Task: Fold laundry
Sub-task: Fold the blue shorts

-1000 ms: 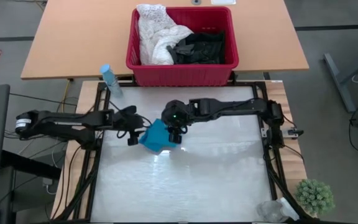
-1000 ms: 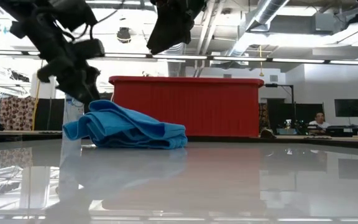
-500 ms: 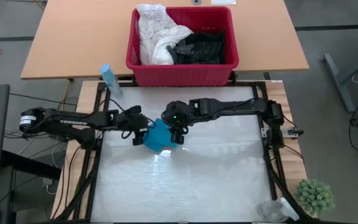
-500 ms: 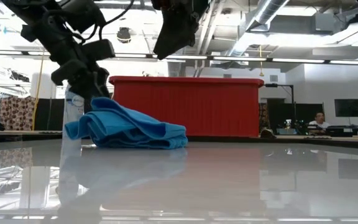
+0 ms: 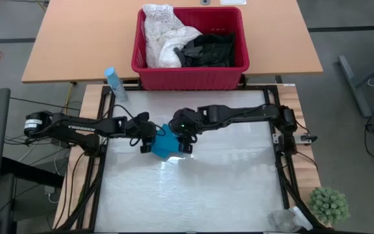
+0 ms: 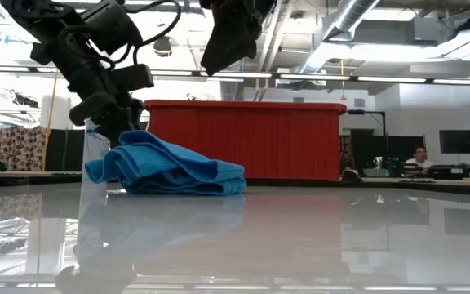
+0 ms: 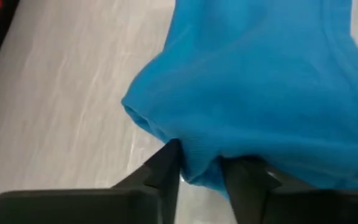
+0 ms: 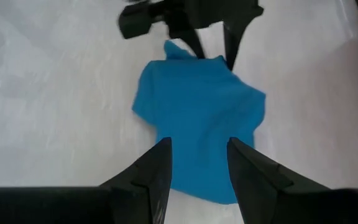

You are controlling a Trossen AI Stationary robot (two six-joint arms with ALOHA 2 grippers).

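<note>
Currently the teal garment is lying bunched on the white table top, near its far edge in front of the red basket. The left gripper is pinching a fold at the garment's edge, fingers nearly together around the cloth. The right gripper is hovering well above the garment, fingers parted, holding nothing.

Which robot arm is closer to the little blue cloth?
Left. The left gripper pinches an edge of the teal garment a little above the table; the right gripper hangs open above it.
</note>
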